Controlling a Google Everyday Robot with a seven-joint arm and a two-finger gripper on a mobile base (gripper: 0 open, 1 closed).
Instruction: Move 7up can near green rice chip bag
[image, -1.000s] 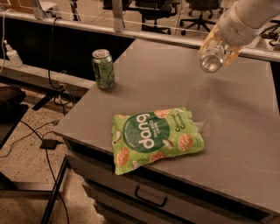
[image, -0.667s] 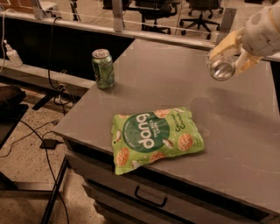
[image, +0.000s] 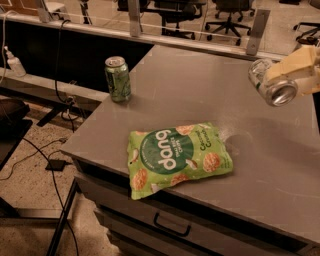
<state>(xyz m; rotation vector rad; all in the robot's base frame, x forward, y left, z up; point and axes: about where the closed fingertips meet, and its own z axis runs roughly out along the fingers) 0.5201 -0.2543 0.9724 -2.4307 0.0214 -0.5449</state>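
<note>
The green rice chip bag (image: 177, 156) lies flat near the front edge of the grey table (image: 200, 85), its "dang" lettering facing up. My gripper (image: 285, 79) is at the right edge of the view, well above the table, shut on the silver 7up can (image: 272, 83). The can is held tilted on its side, its shiny end facing the camera. It hangs to the right of and above the bag, apart from it. A faint shadow of it falls on the table right of the bag.
A darker all-green can (image: 118, 79) stands upright at the table's back left corner. A drawer with a handle (image: 171, 226) sits under the front edge. Cables lie on the floor at left; office chairs stand behind a rail at the back.
My gripper with the 7up can has moved to the right and slightly down, toward the right edge of the view. The bag and the green can have not moved.
</note>
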